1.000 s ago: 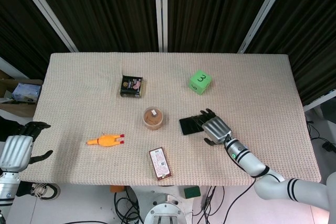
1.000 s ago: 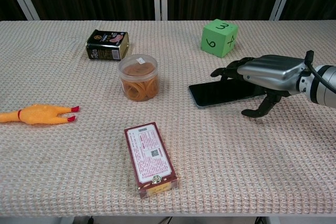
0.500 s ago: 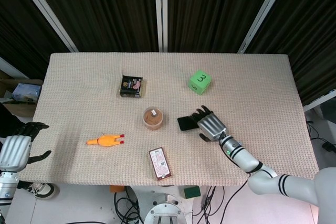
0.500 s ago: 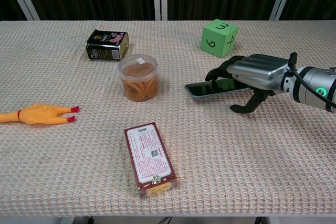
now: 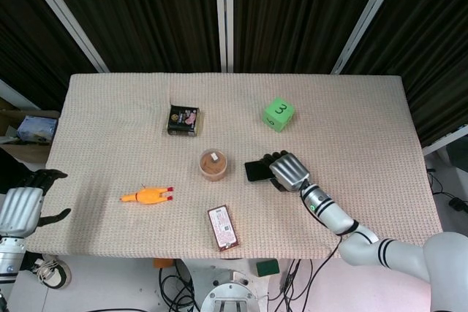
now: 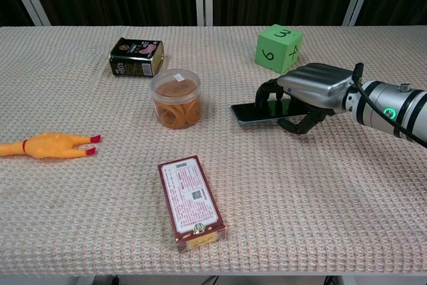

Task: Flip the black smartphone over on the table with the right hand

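The black smartphone [image 5: 255, 171] [image 6: 256, 113] lies right of the middle of the table, its left end sticking out from under my right hand. My right hand [image 5: 289, 171] [image 6: 312, 89] covers its right part, fingers [image 6: 268, 91] curled over the far edge and the thumb [image 6: 297, 125] hooked at the near edge, so it grips the phone. The phone's right end looks slightly raised. My left hand [image 5: 22, 207] hangs off the table's left front corner, fingers apart and holding nothing; only the head view shows it.
A clear tub of rubber bands [image 5: 213, 165] [image 6: 176, 98] stands just left of the phone. A green die [image 5: 278, 114] [image 6: 278, 47] sits behind it. Further off are a black tin [image 5: 183, 120] [image 6: 136, 57], a rubber chicken [image 5: 148, 196] [image 6: 48, 145] and a red box [image 5: 223, 228] [image 6: 191, 203].
My right hand has moved left and closed around the phone, thumb tucking in at its near edge. The phone has slid left toward the tub. The left hand stays still.
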Action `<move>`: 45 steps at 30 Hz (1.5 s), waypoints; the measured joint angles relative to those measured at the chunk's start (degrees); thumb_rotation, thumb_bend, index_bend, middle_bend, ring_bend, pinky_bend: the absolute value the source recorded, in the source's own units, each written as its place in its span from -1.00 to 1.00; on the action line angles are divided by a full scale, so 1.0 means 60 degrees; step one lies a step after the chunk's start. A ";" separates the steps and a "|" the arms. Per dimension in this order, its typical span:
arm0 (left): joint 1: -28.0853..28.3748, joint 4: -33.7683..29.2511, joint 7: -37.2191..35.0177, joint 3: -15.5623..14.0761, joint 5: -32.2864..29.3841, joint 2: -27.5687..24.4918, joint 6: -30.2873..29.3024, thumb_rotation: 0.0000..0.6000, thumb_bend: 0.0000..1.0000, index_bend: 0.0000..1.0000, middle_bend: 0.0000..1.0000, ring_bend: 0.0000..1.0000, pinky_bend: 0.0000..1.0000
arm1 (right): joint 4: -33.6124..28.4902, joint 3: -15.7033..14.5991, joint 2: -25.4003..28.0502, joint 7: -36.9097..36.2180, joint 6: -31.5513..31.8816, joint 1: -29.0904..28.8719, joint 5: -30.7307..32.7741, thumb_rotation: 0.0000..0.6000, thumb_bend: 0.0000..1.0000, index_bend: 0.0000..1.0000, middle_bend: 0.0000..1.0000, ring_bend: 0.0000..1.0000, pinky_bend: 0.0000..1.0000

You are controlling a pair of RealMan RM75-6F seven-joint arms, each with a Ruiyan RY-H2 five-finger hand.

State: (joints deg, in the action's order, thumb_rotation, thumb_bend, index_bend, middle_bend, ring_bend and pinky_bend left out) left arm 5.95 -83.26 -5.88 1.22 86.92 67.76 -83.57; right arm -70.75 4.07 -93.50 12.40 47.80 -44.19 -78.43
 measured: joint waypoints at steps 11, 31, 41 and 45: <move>0.0047 -0.0093 0.0082 -0.0007 0.0015 -0.0032 0.0059 1.00 -0.85 -0.41 -0.48 -0.59 -0.31 | -0.1726 -0.0086 0.1697 -0.0254 -0.0287 -0.0124 -0.0264 1.00 1.00 0.54 0.30 -0.04 -0.59; 0.0103 -0.0128 0.0102 -0.0018 -0.0040 -0.0054 0.0181 1.00 -0.85 -0.41 -0.48 -0.59 -0.31 | -0.1855 0.0030 0.2531 -0.1940 -0.1102 -0.0592 -0.0092 1.00 -0.05 -1.00 -1.00 -1.00 -1.00; 0.0070 -0.0123 0.0100 -0.0002 0.0020 -0.0045 0.0022 1.00 -0.85 -0.41 -0.48 -0.59 -0.31 | -0.1100 0.0050 0.2007 -0.1575 0.2631 0.0553 -0.1488 1.00 -0.15 -1.00 -1.00 -1.00 -1.00; 0.0046 -0.0091 0.0071 -0.0008 0.0048 -0.0006 -0.0035 1.00 -0.85 -0.41 -0.48 -0.59 -0.31 | -0.1629 -0.0158 0.2188 -0.0410 0.4270 0.1885 -0.1411 0.99 -0.27 -1.00 -1.00 -1.00 -1.00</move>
State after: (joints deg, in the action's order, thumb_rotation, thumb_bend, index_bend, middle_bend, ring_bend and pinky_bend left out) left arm 6.22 -83.81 -5.45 1.17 87.21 67.73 -83.78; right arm -80.52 3.13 -80.37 9.94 73.42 -32.88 -86.90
